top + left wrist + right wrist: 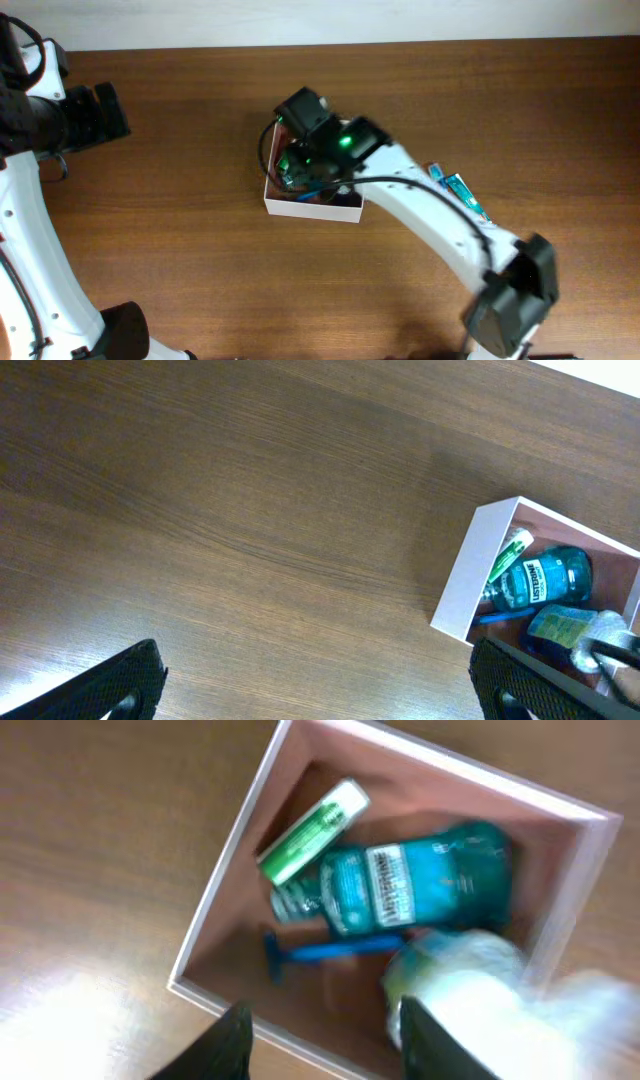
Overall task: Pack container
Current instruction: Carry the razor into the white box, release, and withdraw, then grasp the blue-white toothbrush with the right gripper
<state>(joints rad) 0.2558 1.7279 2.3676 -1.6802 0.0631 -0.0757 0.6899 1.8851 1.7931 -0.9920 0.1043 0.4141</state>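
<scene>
The container [312,207] is a white low-walled box, pinkish-brown inside, at the table's middle. It also shows in the left wrist view [476,572] and the right wrist view [232,870]. Inside lie a teal mouthwash bottle [410,885], a green-white tube [312,830], a blue razor-like stick [330,950] and a blurred white-green packet [465,975]. My right gripper [330,1050] hovers open over the box's near wall, with the packet just beside its right finger. My left gripper [320,700] is open and empty over bare table, far left of the box.
A teal item and a blue item [460,190] lie on the table right of the box, beside the right arm. The left arm [70,115] sits at the far left edge. The table is brown wood [250,510].
</scene>
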